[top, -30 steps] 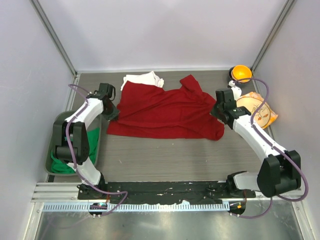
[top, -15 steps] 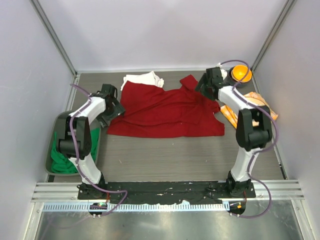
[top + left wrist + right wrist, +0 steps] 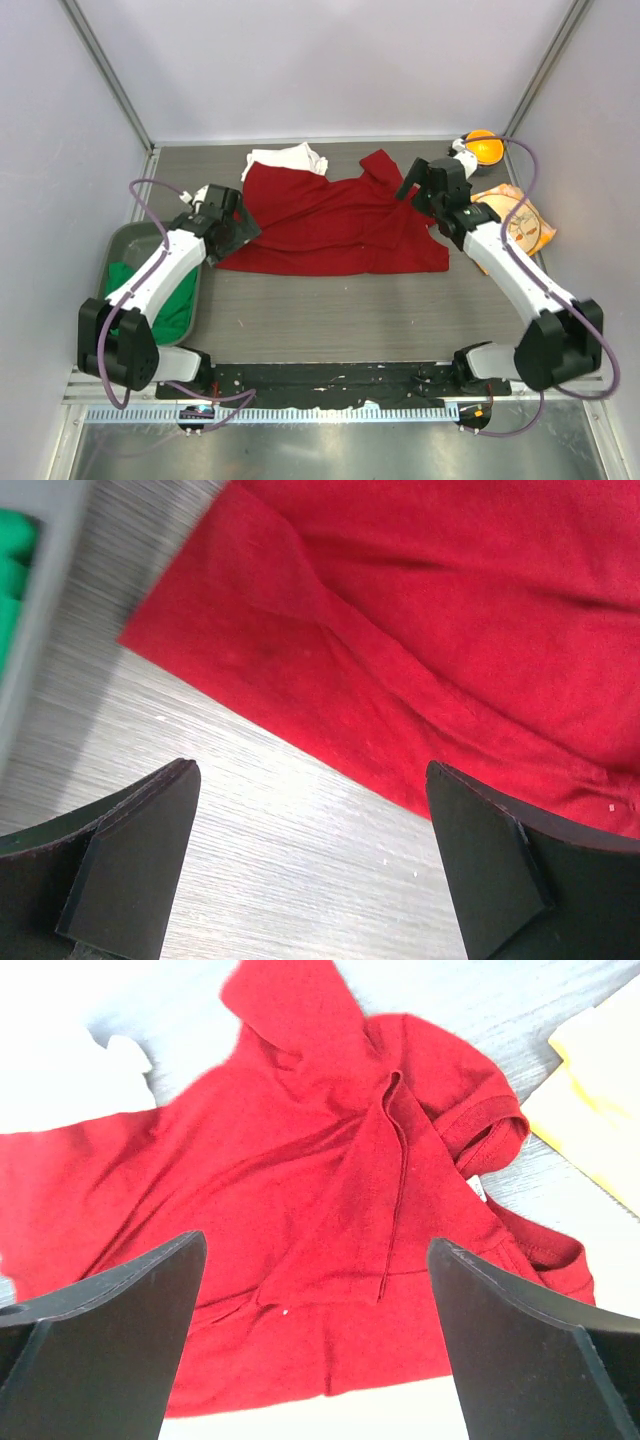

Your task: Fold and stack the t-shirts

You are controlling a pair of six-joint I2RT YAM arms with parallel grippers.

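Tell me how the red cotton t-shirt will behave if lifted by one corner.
The red cotton t-shirt lies creased with a flap folded over itself, so it will probably droop. It lies thin and flat, so likely light. Pushed, it would probably bunch rather than slide.

Left pincer (image 3: 232, 228) over the left edge of the spread red cotton t-shirt (image 3: 335, 225); right pincer (image 3: 410, 185) over its far right part. Crumpled white cotton t-shirt (image 3: 288, 158) behind the left pincer, touching the red one. Green cotton t-shirt (image 3: 175, 310) in the grey plastic bin (image 3: 125, 240), left of that pincer. Orange patterned cloth (image 3: 515, 222) on the table (image 3: 330, 310), right of the right pincer.
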